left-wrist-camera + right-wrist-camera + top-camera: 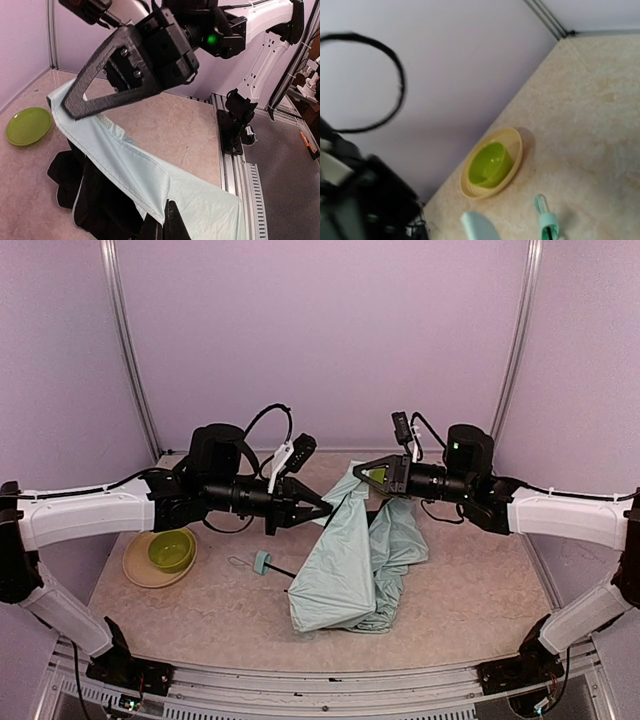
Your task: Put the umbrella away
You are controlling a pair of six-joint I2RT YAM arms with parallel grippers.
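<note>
1. The left fingers (326,510) are closed on a hem of the umbrella (340,570), with a corner of its mint cloth caught at their tips in the left wrist view.
2. The right fingers (358,473) are closed too, pinching the far edge of the cloth and holding it up off the desk (460,580). The fabric is stretched taut between the two grips.
3. The umbrella sits mid-desk, half collapsed. Its loose canopy runs from the right fingers at the far side down toward the near edge, and black lining shows in the folds.
4. The handle (262,562) lies flat on the desk just left of the heap. Its thin shaft (282,570) runs right and slightly nearward into the cloth, so the long axis lies across the desk, handle end to the left.
5. The handle lies on the left arm's side, nearward of its fingers, and the bulk of the cloth lies between the two arms. Gathering the cloth in along the shaft looks like the work ahead.
6. A green bowl (172,548) on a tan plate (138,570) stands well apart, far left.
</note>
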